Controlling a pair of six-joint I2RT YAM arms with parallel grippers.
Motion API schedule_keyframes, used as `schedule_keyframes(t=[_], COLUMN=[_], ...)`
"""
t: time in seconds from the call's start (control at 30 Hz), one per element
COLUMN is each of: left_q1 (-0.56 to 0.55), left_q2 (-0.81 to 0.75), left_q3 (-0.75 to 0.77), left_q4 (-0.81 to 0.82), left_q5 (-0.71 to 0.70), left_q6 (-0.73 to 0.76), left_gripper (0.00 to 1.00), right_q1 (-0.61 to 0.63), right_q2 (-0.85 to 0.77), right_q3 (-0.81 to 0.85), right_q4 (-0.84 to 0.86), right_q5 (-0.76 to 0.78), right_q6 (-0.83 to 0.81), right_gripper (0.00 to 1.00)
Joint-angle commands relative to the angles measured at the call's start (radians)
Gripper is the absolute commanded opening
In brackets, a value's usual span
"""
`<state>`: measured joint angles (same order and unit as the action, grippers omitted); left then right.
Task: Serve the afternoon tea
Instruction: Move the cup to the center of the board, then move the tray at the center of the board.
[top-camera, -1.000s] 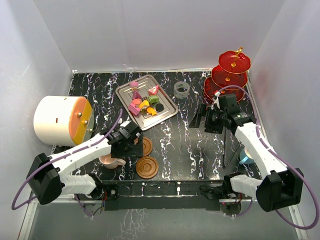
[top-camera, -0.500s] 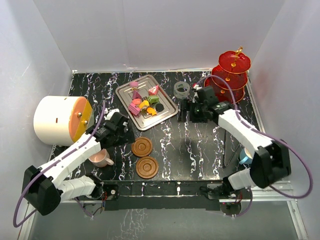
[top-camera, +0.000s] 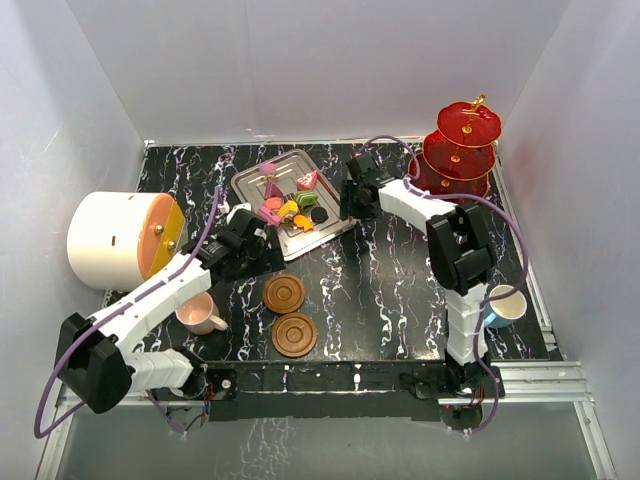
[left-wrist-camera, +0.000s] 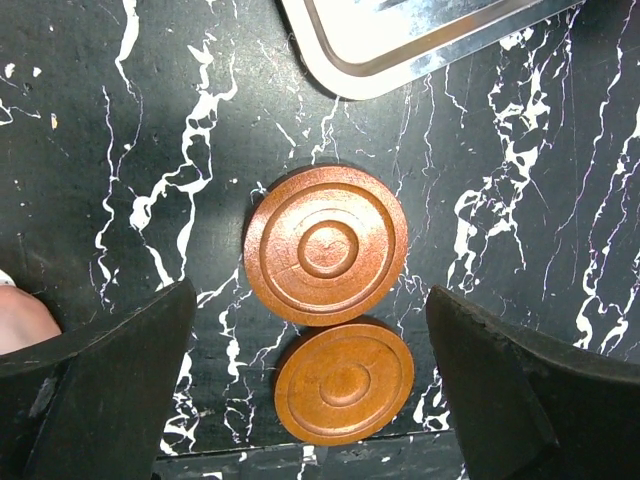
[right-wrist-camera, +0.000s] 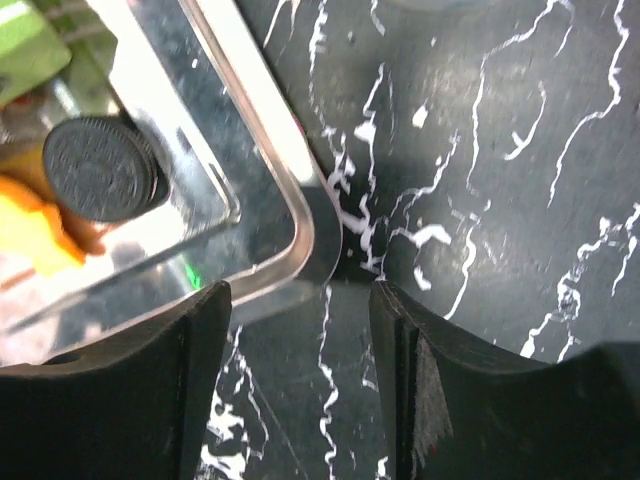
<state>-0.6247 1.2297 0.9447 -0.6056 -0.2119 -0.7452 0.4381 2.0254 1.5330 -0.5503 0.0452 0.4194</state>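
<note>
1. Steel tray (top-camera: 325, 228) is at back centre of the table and carries all the sweets (top-camera: 290, 205). The red stand (top-camera: 455, 155) is at back right, and its tiers look bare from above.
2. Right gripper (right-wrist-camera: 300, 295): the jaws are at a middling gap and straddle the tray's near corner rim. You cannot confirm contact on either finger, and nothing is held.
3. Left gripper (left-wrist-camera: 310, 300): the jaws are spread wide and empty, hovering above the 2 brown saucers (left-wrist-camera: 326, 247), which lie edge to edge on the black marble.
4. Pink cup (top-camera: 200, 313) sits left of the saucers. Blue cup (top-camera: 505, 303) is at the right edge, well apart from them. Neither cup is on a saucer.
5. Judgement: serving is barely begun. The right arm looks set to work at the tray, taking either a sweet or the rim. To take a sweet, you must reach further in over the rim, toward the black biscuit (right-wrist-camera: 100, 168) just inside.
6. Views: only the right wrist view shows the rim lying between the fingers. Only the top view shows the stand and both cups. The left wrist view shows the saucers' rings plainly.
</note>
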Motion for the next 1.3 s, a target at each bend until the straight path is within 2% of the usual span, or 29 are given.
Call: schedule_keyframes(t=[0.0, 0.27, 0.4, 0.47, 0.67, 1.03, 1.27], left_q1=[0.005, 0.005, 0.005, 0.005, 0.004, 0.005, 0.005], left_q2=[-0.067, -0.146, -0.168, -0.173, -0.184, -0.166, -0.155], left_q3=[0.028, 0.032, 0.032, 0.031, 0.021, 0.025, 0.028], left_q4=[-0.061, -0.125, -0.133, -0.140, -0.154, -0.155, -0.150], left_q5=[-0.023, -0.105, -0.106, -0.105, -0.124, -0.139, -0.141], left_q6=[0.011, 0.029, 0.027, 0.026, 0.025, 0.033, 0.047], left_gripper=[0.99, 0.99, 0.99, 0.99, 0.99, 0.99, 0.99], right_q1=[-0.001, -0.002, -0.001, -0.002, 0.004, 0.067, 0.173], right_q2=[0.060, 0.155, 0.171, 0.155, 0.037, -0.203, -0.308], right_q3=[0.129, 0.180, 0.172, 0.124, -0.085, -0.427, -0.537], right_q4=[0.007, 0.020, 0.001, 0.019, 0.089, 0.119, 0.131], right_q5=[0.112, 0.138, 0.126, 0.114, 0.071, 0.083, 0.076], right_q6=[-0.015, -0.057, -0.074, -0.072, -0.045, 0.166, 0.296], right_gripper=[0.55, 0.49, 0.40, 0.38, 0.21, 0.18, 0.19])
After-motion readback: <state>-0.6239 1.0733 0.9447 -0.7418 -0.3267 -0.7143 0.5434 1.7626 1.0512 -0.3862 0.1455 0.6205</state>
